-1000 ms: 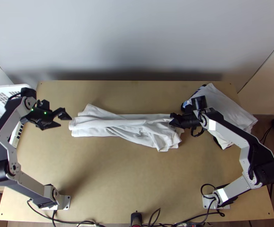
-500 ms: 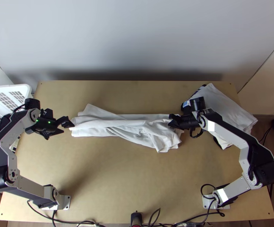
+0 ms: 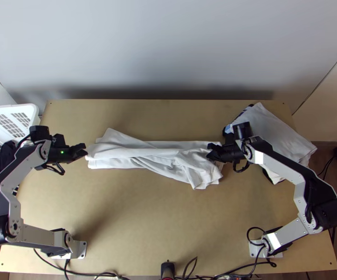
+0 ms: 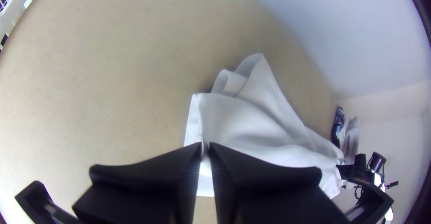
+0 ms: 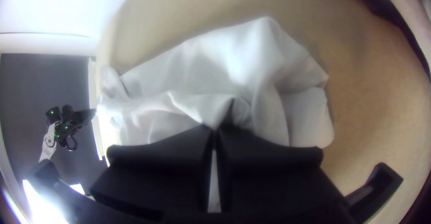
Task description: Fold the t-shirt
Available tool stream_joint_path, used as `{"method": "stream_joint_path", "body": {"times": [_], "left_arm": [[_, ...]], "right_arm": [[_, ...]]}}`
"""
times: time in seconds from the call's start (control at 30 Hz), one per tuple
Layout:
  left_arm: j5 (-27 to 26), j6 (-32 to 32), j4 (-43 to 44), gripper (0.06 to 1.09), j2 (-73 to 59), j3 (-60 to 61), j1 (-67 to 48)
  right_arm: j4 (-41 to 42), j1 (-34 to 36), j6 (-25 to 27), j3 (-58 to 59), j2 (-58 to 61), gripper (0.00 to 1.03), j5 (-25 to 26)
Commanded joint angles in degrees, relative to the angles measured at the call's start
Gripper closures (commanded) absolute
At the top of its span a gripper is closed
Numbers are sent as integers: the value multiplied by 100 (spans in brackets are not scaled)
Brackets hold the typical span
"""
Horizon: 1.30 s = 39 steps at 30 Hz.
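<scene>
A white t-shirt [image 3: 154,156] lies gathered into a long rumpled strip across the middle of the table. My left gripper [image 3: 85,152] is at the strip's left end; in the left wrist view my left gripper [image 4: 205,148] has its fingertips close together, pinching the edge of the cloth. At the strip's right end is my right gripper [image 3: 211,151]. Seen from its own wrist, the right gripper [image 5: 214,132] is shut on a bunched fold of the t-shirt [image 5: 188,103], with loose cloth around the fingertips.
Another white cloth [image 3: 280,135] with a dark patterned part lies at the back right, behind the right gripper. A white slotted basket [image 3: 12,119] stands at the table's left edge. Bare wooden table [image 3: 159,224] stretches in front of the t-shirt.
My left gripper has moved right to the t-shirt's left end, and its fingers have closed there. The right gripper has barely moved, and the cloth near it has shifted slightly.
</scene>
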<state>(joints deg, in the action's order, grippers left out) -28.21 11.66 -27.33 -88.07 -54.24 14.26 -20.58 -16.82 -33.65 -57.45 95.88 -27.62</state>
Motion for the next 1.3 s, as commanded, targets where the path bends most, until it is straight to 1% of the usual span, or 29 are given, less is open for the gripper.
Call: {"method": "stream_joint_path", "body": {"times": [0.0,0.07,0.17,0.3,0.37,0.6,0.77,0.9,0.93,1.0,1.07,1.2,1.27], "left_arm": [[-414,530,677,105,440,273,24],[-510,776,545,105,458,62,94],[-888,838,-97,105,458,-439,226],[-1143,1022,-536,105,458,-878,323],[-1240,1216,-686,105,449,-1080,384],[-1240,1638,-695,105,106,-1238,428],[-1231,1629,-686,105,-131,-1168,481],[-1240,1585,-695,105,-61,-1124,516],[-1240,1585,-695,105,-35,-1106,525],[-1257,1567,-730,105,36,-1054,534],[-1407,1356,-1090,105,97,-1027,516],[-1460,653,-2277,105,484,-948,253],[-1460,618,-2382,105,915,-729,138]], "right_arm": [[10,-14,7,59,-43,100,2],[10,3,7,67,-51,100,2],[10,3,7,67,-69,100,2],[10,-14,7,41,-69,100,2],[10,-23,7,32,-69,100,2],[10,-14,7,59,-78,100,2],[10,-14,-19,111,-174,100,2],[-113,-6,-36,146,-526,100,-16],[-245,-14,-36,146,-675,100,-42],[-693,-32,-36,138,-965,100,-394],[-1282,-155,-36,103,-1264,100,-622],[-2222,-489,-116,103,-2020,100,-692],[-2407,-594,-265,138,-2407,100,-692]]}}
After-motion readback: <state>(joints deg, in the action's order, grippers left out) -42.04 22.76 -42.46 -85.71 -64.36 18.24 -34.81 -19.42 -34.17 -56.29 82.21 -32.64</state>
